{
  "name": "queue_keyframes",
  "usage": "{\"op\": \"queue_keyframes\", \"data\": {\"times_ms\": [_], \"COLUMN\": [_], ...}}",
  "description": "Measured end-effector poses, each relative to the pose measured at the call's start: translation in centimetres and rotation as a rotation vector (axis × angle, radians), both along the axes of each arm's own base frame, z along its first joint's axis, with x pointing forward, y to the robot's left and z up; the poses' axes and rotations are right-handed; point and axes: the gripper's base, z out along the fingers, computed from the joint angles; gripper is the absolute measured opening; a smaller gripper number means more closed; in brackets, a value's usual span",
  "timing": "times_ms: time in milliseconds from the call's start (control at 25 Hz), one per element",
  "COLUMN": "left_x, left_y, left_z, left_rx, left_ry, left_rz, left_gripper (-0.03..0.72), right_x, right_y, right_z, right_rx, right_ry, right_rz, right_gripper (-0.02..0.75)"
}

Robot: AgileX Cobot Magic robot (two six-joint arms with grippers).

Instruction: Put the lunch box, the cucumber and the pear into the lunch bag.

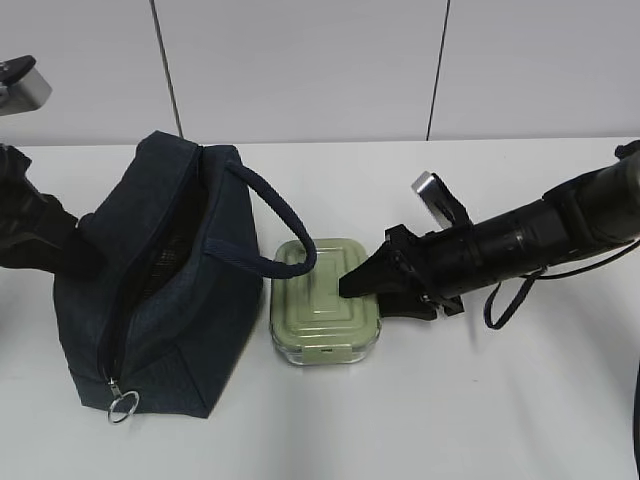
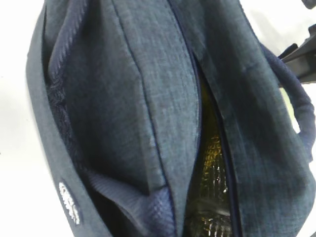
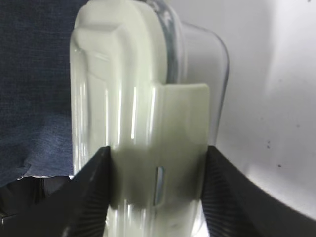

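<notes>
On the white worktop (image 1: pixel 480 400), seen from the exterior camera, your lunch bag (image 1: pixel 160 290) stands left of centre with its top zipper undone, the silver ring pull (image 1: pixel 123 405) hanging at the near end and the loop handle (image 1: pixel 285 220) arching over toward the lunch box (image 1: pixel 322 305), which sits just beside the bag with its sage-green ridged lid up and clear base on the worktop. Your right hand (image 1: pixel 362 283) reaches in from the right, its dark fingers (image 1: pixel 365 275) lying over the right edge of the lunch box lid. Your left arm (image 1: pixel 35 240) presses in against the bag's far left end, where its hand is hidden by the fabric. From the left wrist camera, you look down at the lunch bag (image 2: pixel 148 113) close up: navy cloth fills the frame, the zipper gap runs down the middle, and crinkled foil lining (image 2: pixel 212 163) glints with a yellowish cast inside; the left hand itself is out of sight here, and it is fully closed, though you cannot tell on what. From the right wrist camera, the lunch box (image 3: pixel 128 98) fills the centre with its clip (image 3: pixel 182 123) facing you, the two black fingers (image 3: pixel 91 192) of the right hand (image 3: pixel 157 190) bracketing it at a middling spread, pads against both sides, with the bag's navy fabric (image 3: pixel 34 89) at left.
</notes>
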Motion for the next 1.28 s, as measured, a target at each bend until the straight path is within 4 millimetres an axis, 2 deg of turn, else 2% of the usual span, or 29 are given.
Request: {"op": "queue_keyframes", "data": {"times_ms": [240, 360, 480, 560, 720, 880, 1000, 1160, 1280], "left_x": [0.0, 0.0, 0.0, 0.0, 0.0, 0.0, 0.0, 0.0, 0.0], "left_y": [0.0, 0.0, 0.0, 0.0, 0.0, 0.0, 0.0, 0.0, 0.0], "left_z": [0.0, 0.0, 0.0, 0.0, 0.0, 0.0, 0.0, 0.0, 0.0], "left_rx": [0.0, 0.001, 0.002, 0.002, 0.003, 0.004, 0.004, 0.004, 0.004], "left_ry": [-0.001, -0.001, 0.0, 0.001, 0.0, 0.0, 0.0, -0.001, -0.001], "left_rz": [0.0, 0.0, -0.001, -0.001, -0.002, -0.002, -0.002, -0.002, -0.001], "left_gripper": [0.001, 0.001, 0.001, 0.001, 0.001, 0.001, 0.001, 0.001, 0.001], "right_x": [-0.2, -0.1, 0.2, 0.3, -0.1, -0.5, -0.5, -0.9, -1.5], "right_y": [-0.4, -1.9, -4.5, -6.0, -6.7, -5.8, -4.0, 1.3, 5.5], "right_z": [0.1, 0.6, 2.3, 4.3, 8.8, 13.1, 16.2, 19.5, 21.1], "right_rx": [0.011, -0.004, -0.058, -0.083, -0.091, -0.057, -0.028, 0.022, 0.035], "right_ry": [0.011, -0.001, -0.043, -0.092, -0.185, -0.243, -0.279, -0.299, -0.328], "right_rz": [0.024, 0.026, -0.025, -0.059, -0.096, -0.084, -0.066, 0.003, 0.013], "right_gripper": [0.377, 0.376, 0.374, 0.374, 0.372, 0.372, 0.372, 0.372, 0.371]}}
